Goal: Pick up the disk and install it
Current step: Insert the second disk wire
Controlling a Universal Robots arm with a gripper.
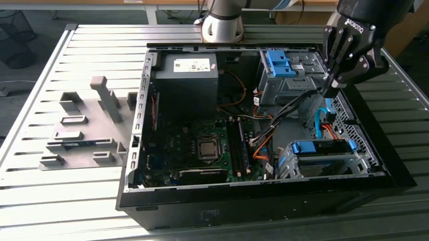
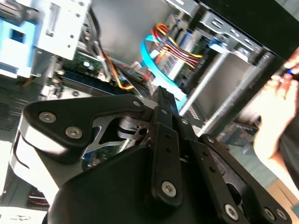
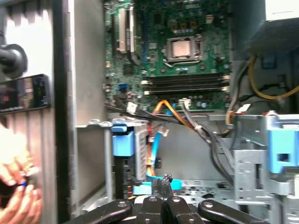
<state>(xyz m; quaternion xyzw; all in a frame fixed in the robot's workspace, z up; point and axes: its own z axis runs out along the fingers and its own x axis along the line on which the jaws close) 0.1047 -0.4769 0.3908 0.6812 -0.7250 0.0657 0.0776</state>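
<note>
Trying to figure out how far along this disk install is. Is the disk [image 1: 323, 161] in the case or not? *(benchrat)*

Looks seated to me. In the exterior view it sits in the drive cage [image 1: 287, 161] at the near corner of the open PC case [image 1: 268, 193], on that view's right, with its blue frame on top and the silver body under it. The first wrist view shows the same blue frame [image 3: 123, 140] in its bay. *(bayslot)*

So what's the gripper [image 1: 330, 92] doing? *(benchrat)*

It's hanging above the case, over the gap between the two cages, apart from the disk. In both wrist views the fingers [image 2: 164, 140] are pressed together, and no part of the disk is in them. A light blue cable [image 1: 326, 116] runs right by the tips. I can't tell whether they're pinching it or just sitting next to it. *(bayslot)*

Done, then? *(benchrat)*

My guess is the drive is either fully installed or parked there waiting to be lifted, and you can't tell which from this. The other cage just has a blue clip [image 1: 277, 62]. There's also a person's hand [image 3: 16, 196] outside the case wall. *(bayslot)*
</note>
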